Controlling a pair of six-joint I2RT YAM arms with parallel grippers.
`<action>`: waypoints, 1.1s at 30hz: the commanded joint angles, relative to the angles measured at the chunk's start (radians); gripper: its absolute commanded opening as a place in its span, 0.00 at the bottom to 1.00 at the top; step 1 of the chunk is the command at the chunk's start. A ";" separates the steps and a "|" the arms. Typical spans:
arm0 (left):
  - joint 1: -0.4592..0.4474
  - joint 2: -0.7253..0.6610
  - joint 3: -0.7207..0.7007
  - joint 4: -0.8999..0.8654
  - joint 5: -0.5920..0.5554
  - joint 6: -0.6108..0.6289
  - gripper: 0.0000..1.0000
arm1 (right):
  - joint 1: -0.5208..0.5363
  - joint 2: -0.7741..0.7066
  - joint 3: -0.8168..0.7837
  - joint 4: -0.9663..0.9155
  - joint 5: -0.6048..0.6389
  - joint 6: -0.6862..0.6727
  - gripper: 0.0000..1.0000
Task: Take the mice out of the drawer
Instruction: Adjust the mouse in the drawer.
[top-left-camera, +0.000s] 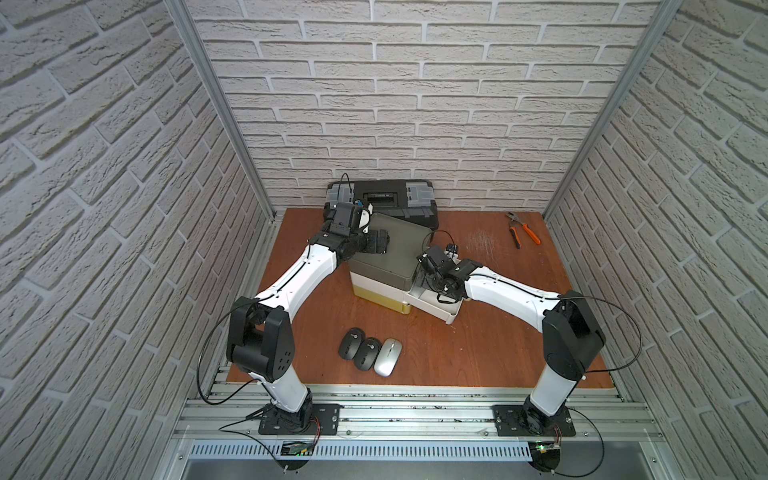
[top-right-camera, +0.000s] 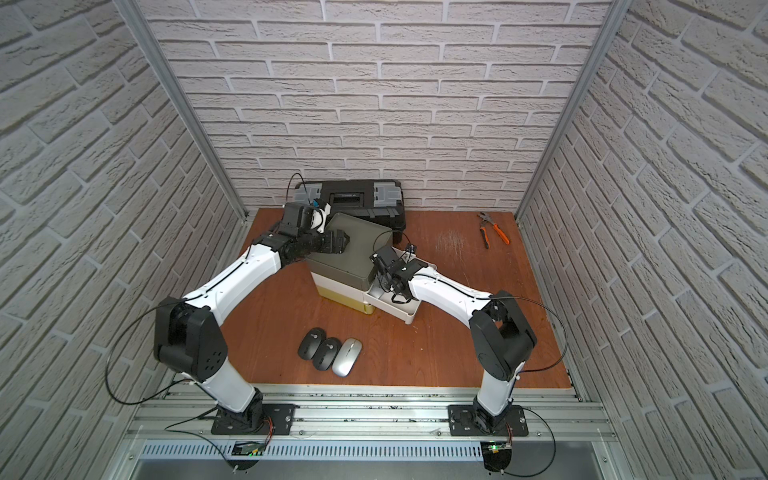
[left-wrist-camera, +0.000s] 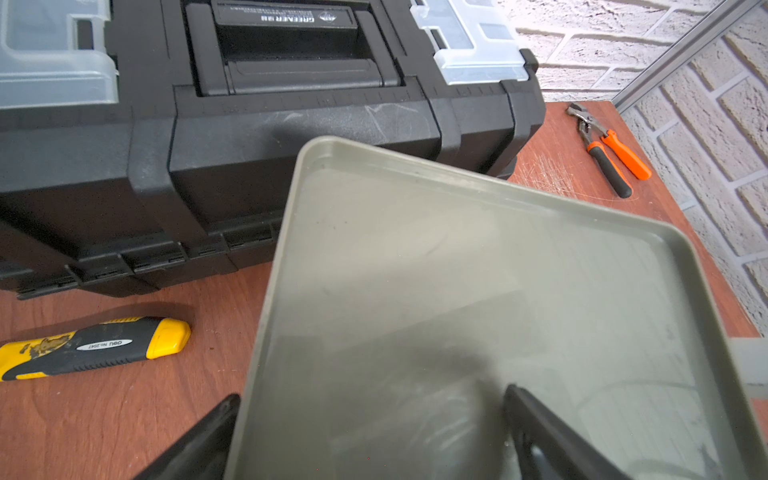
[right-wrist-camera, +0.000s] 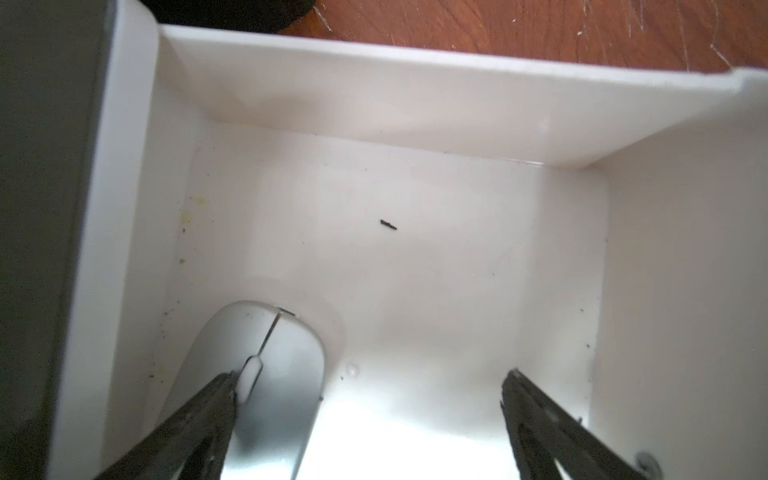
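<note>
Three mice lie side by side on the table's front, in both top views: two black ones (top-left-camera: 351, 343) (top-left-camera: 368, 353) and a silver one (top-left-camera: 387, 356). The white drawer (top-left-camera: 451, 316) (right-wrist-camera: 374, 91) stands pulled out of the drawer unit (top-left-camera: 395, 253). A second silver mouse (right-wrist-camera: 282, 361) lies inside it near the unit. My right gripper (right-wrist-camera: 370, 376) (top-left-camera: 428, 274) hangs open in the drawer, one finger over that mouse, the other over bare floor. My left gripper (left-wrist-camera: 372, 394) (top-left-camera: 380, 242) is open over the unit's grey top (left-wrist-camera: 457, 270), holding nothing.
A black toolbox (top-left-camera: 386, 199) (left-wrist-camera: 249, 145) stands against the back wall behind the unit. A yellow-black utility knife (left-wrist-camera: 91, 349) lies on the table beside the toolbox. Orange-handled pliers (top-left-camera: 523, 230) (left-wrist-camera: 606, 145) lie at the back right.
</note>
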 joint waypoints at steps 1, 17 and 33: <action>-0.004 0.060 -0.048 -0.207 -0.033 0.051 0.98 | -0.016 0.048 -0.010 -0.075 0.071 0.001 0.99; -0.006 0.082 -0.027 -0.209 -0.026 0.053 0.98 | -0.019 0.038 0.018 -0.172 0.170 0.010 0.99; -0.012 0.083 -0.017 -0.215 -0.027 0.059 0.98 | -0.019 -0.016 0.017 -0.242 0.277 0.019 0.99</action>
